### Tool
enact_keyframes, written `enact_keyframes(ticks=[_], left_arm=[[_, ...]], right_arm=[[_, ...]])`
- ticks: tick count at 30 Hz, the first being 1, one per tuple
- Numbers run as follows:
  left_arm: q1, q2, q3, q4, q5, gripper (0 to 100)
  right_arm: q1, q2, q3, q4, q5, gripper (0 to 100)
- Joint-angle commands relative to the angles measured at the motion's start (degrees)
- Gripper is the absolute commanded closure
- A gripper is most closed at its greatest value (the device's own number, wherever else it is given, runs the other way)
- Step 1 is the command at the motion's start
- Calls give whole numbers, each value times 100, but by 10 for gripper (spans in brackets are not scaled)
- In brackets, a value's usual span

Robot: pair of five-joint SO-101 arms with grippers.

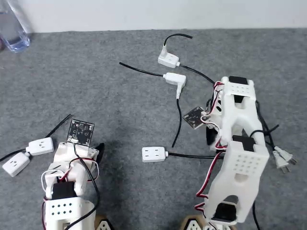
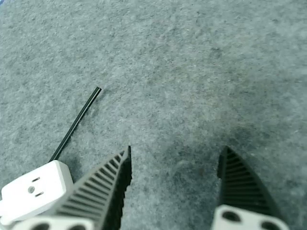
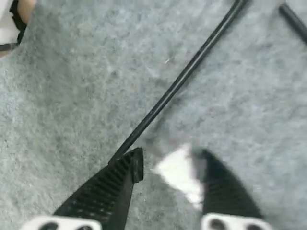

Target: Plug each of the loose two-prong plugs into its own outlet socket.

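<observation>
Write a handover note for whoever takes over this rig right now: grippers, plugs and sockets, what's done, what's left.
Left gripper: open, empty, over carpet beside a white socket.
Right gripper: low over carpet by a black cable, a blurred white piece at it; grip unclear.
A second socket lies mid-table; a two-prong plug lies loose beside the right arm; two white corded sockets lie at the far side.
Done: two plugs seen in sockets at the far side. Left: every other plug.

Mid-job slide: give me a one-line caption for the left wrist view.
Left pincer open above grey carpet, white outlet socket beside one finger, black cable end nearby.
</observation>
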Motion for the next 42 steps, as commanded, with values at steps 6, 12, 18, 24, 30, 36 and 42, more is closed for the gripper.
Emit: enact_keyframes(ticks=[6,12,18,24,30,36,42], left_arm=[[44,-70,-13,-141,-53,720],[53,-70,-13,-141,-53,720],[53,-70,-13,-141,-53,720],[53,-70,-13,-141,-53,720],[26,-70,-13,-141,-53,720],[26,-70,-13,-141,-53,720],[26,-70,-13,-158,-26,720]], right_arm=[[-101,-4,-202,-593,-774,973],[-374,-4,-211,-1147,-1793,991],[-760,-75,-229,-2097,-3305,990],[-892,-189,-229,-2440,-3868,990],[-497,-1341,-202,-1543,-3789,934],[655,-1754,-202,-426,-2022,741],[1622,-1525,-62,-330,-343,739]])
